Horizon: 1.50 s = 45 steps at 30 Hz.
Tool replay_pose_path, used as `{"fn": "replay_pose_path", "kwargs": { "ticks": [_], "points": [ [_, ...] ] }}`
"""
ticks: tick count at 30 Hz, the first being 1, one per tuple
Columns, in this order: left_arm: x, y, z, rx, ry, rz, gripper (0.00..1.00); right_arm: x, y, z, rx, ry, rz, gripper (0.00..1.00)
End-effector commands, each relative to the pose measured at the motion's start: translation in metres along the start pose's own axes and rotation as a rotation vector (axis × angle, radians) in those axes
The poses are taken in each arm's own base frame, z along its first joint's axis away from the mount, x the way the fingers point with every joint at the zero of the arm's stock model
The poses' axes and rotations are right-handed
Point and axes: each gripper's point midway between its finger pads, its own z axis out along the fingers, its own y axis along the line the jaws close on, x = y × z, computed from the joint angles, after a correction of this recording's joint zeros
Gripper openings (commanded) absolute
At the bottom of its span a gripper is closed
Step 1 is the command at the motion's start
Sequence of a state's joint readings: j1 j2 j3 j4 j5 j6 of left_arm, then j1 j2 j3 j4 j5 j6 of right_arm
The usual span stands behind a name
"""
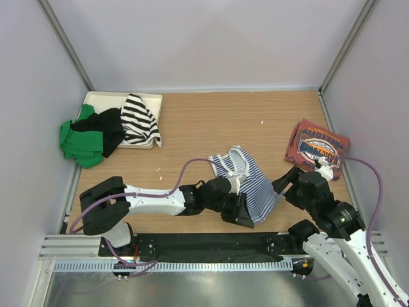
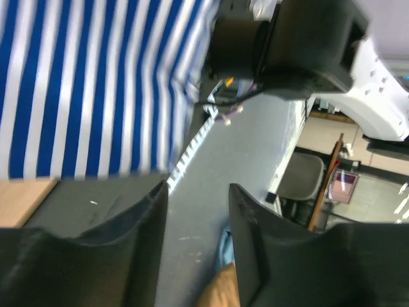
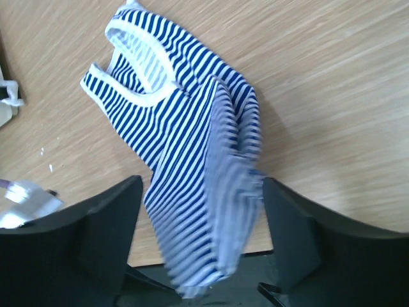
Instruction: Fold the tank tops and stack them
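Note:
The navy-and-white striped tank top [image 1: 249, 179] lies crumpled on the wooden table near the front edge, its lower hem just short of the black strip. My left gripper [image 1: 241, 212] sits at that hem. In the left wrist view its jaws [image 2: 198, 188] stand open with nothing between them, and the striped cloth [image 2: 96, 83] is above and to the left. My right gripper [image 1: 287, 181] is just right of the top. In the right wrist view it [image 3: 202, 182] is open, with blurred striped cloth [image 3: 179, 121] hanging loose between the fingers. The brick-red tank top [image 1: 316, 146] lies folded at the right.
A cream tray [image 1: 150, 100] at the back left holds a heap of tops: green [image 1: 77, 144], black [image 1: 105, 128] and black-and-white striped [image 1: 139, 118]. Grey walls close in the table on three sides. A black strip [image 1: 192, 246] and a metal rail run along the front edge.

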<state>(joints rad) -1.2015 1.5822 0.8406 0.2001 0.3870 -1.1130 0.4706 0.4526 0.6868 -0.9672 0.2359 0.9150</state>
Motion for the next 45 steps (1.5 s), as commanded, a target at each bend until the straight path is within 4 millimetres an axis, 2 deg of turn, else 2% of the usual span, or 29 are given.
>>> {"fn": "replay_pose_path", "kwargs": {
  "ticks": [1,2,3,4,6,8,12,13,15,16,17,18,20,25,28,29,30,32,33,34,36,37,39,40,41,43,44,45],
  "points": [
    [0.020,-0.013,0.020,-0.005,0.019,0.058,0.48,-0.023,-0.026,-0.027,0.093,-0.136,0.103,0.88],
    [0.034,-0.015,0.026,-0.010,0.038,0.072,0.55,-0.030,-0.031,-0.034,0.091,-0.183,0.132,0.96],
    [0.040,-0.013,0.031,-0.022,0.050,0.077,0.61,-0.032,-0.032,-0.038,0.079,-0.198,0.141,0.98],
    [0.049,-0.011,0.035,-0.037,0.073,0.078,0.74,-0.033,-0.030,-0.040,0.062,-0.205,0.144,0.98],
    [0.050,-0.011,0.034,-0.042,0.072,0.079,0.79,-0.030,-0.026,-0.040,0.042,-0.188,0.144,0.98],
    [0.042,-0.013,0.023,-0.057,0.039,0.091,0.80,-0.023,-0.025,-0.032,0.057,-0.149,0.133,0.99],
    [0.005,-0.002,-0.006,-0.119,-0.031,0.078,0.79,0.000,-0.022,0.000,0.099,-0.034,0.093,0.95],
    [-0.016,0.012,-0.018,-0.149,-0.068,0.047,0.79,0.002,-0.021,0.004,0.098,-0.029,0.081,0.94],
    [-0.035,0.030,-0.028,-0.179,-0.099,0.012,0.77,0.002,-0.017,0.012,0.085,-0.030,0.079,0.89],
    [-0.057,0.048,-0.038,-0.221,-0.145,-0.020,0.77,0.002,-0.015,0.014,0.079,-0.034,0.069,0.88],
    [-0.066,0.062,-0.041,-0.264,-0.158,-0.016,0.77,-0.002,-0.010,0.017,0.060,-0.050,0.074,0.88],
    [-0.084,0.079,-0.051,-0.319,-0.196,-0.042,0.77,0.001,-0.012,0.021,0.065,-0.042,0.068,0.86],
    [-0.097,0.106,-0.053,-0.397,-0.211,-0.050,0.76,0.003,-0.007,0.026,0.046,-0.037,0.063,0.85],
    [-0.140,0.148,-0.061,-0.507,-0.283,-0.113,0.68,0.006,-0.005,0.031,0.046,-0.016,0.057,0.83],
    [-0.158,0.164,-0.058,-0.537,-0.297,-0.134,0.67,0.006,-0.005,0.031,0.041,-0.021,0.057,0.83],
    [-0.170,0.162,-0.058,-0.539,-0.319,-0.129,0.66,0.007,-0.006,0.032,0.044,-0.021,0.058,0.82],
    [-0.170,0.175,-0.057,-0.579,-0.302,-0.142,0.65,0.007,-0.007,0.032,0.047,-0.023,0.059,0.82],
    [-0.185,0.183,-0.060,-0.637,-0.337,-0.131,0.62,0.007,-0.008,0.031,0.043,-0.027,0.063,0.82],
    [-0.185,0.198,-0.062,-0.683,-0.329,-0.150,0.61,0.007,-0.008,0.031,0.042,-0.028,0.067,0.82],
    [-0.189,0.203,-0.063,-0.694,-0.341,-0.157,0.60,0.007,-0.009,0.031,0.041,-0.029,0.065,0.81],
    [-0.205,0.210,-0.065,-0.695,-0.377,-0.177,0.51,0.009,-0.010,0.032,0.039,-0.029,0.070,0.80],
    [-0.206,0.218,-0.062,-0.697,-0.378,-0.205,0.48,0.009,-0.010,0.033,0.037,-0.030,0.073,0.80],
    [-0.225,0.221,-0.064,-0.672,-0.421,-0.224,0.37,0.012,-0.011,0.034,0.038,-0.024,0.071,0.79],
    [-0.226,0.230,-0.061,-0.682,-0.417,-0.244,0.31,0.012,-0.011,0.035,0.039,-0.022,0.072,0.79],
    [-0.237,0.228,-0.062,-0.672,-0.433,-0.243,0.21,0.013,-0.012,0.036,0.039,-0.020,0.071,0.78],
    [-0.250,0.241,-0.067,-0.677,-0.450,-0.265,0.08,0.015,-0.011,0.038,0.035,-0.015,0.069,0.77],
    [-0.262,0.240,-0.070,-0.666,-0.471,-0.266,0.00,0.015,-0.011,0.039,0.033,-0.016,0.068,0.77],
    [-0.274,0.247,-0.079,-0.659,-0.495,-0.283,0.00,0.015,-0.010,0.039,0.030,-0.013,0.068,0.77]
  ]
}}
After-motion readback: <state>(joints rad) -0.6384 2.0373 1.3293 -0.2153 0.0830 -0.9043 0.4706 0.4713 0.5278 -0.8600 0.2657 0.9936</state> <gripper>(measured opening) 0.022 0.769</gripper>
